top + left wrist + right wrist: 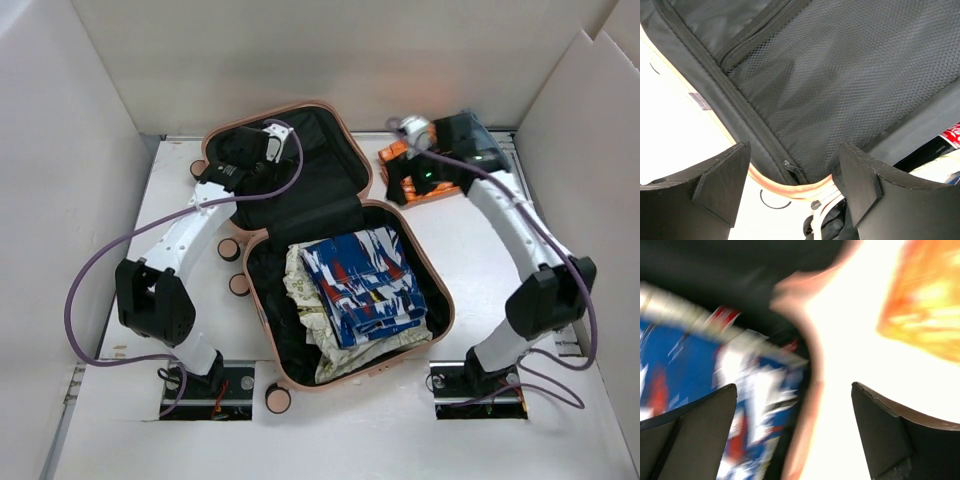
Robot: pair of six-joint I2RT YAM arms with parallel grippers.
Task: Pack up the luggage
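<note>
Left gripper [792, 170]: fingers wide apart, empty, over the lid's rim; arm stretched toward the far-left corner.
Right gripper [795, 410]: fingers wide, seemingly empty (blurred); arm extended far-right.
Luggage [330, 185]: open at desk centre, blue patterned cloth [365, 285] inside.

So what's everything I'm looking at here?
Suitcase: 1, pink, open, table centre.
Wheels: 4 seen, pink, along suitcase's left side.
Blue cloth: 1, blue-white-red, folded, in near half.
Cream cloth: 1, under blue cloth.
Orange thing: 1, on table right of lid, partly hidden.
Table: 1, white.
Arms: 2, white-black, near edge.
Left gripper: open, over lid lining.
Right gripper: open, by orange thing.
</note>
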